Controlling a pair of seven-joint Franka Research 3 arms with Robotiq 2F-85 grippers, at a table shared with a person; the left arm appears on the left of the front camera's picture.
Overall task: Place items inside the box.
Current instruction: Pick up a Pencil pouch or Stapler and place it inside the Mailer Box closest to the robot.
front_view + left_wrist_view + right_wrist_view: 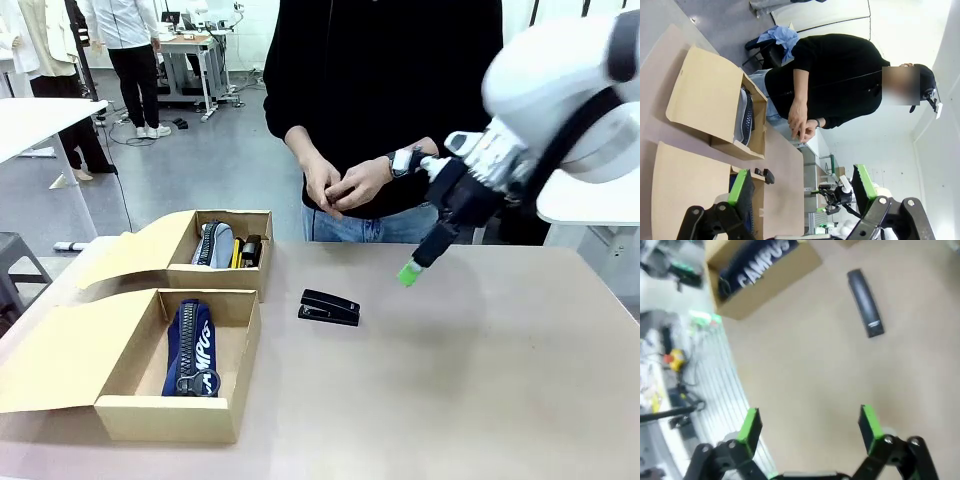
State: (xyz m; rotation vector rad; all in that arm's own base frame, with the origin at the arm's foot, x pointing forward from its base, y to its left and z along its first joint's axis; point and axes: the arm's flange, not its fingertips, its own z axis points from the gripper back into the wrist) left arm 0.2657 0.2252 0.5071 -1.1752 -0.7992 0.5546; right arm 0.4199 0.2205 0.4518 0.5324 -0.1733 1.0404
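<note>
The navy-blue pouch (pixel 190 350) lies inside the shallow cardboard box (pixel 165 418) at the near left, whose wide flap is folded out to the left. The black stapler (pixel 329 308) rests on the table just right of the box. My right gripper (pixel 410 272) hangs open above the table, right of and slightly beyond the stapler, holding nothing. In the right wrist view, this gripper (pixel 810 424) is spread wide, with the stapler (pixel 865 302) ahead and the pouch (pixel 757 262) in the box (pixel 775 277). My left gripper (pixel 802 187) is open and empty.
A smaller cardboard box (pixel 225 275) behind the large one holds a grey pouch (pixel 215 245) and a yellow knife. A person stands at the far edge with hands (pixel 340 185) clasped above the table. The right half of the table (pixel 500 380) is bare.
</note>
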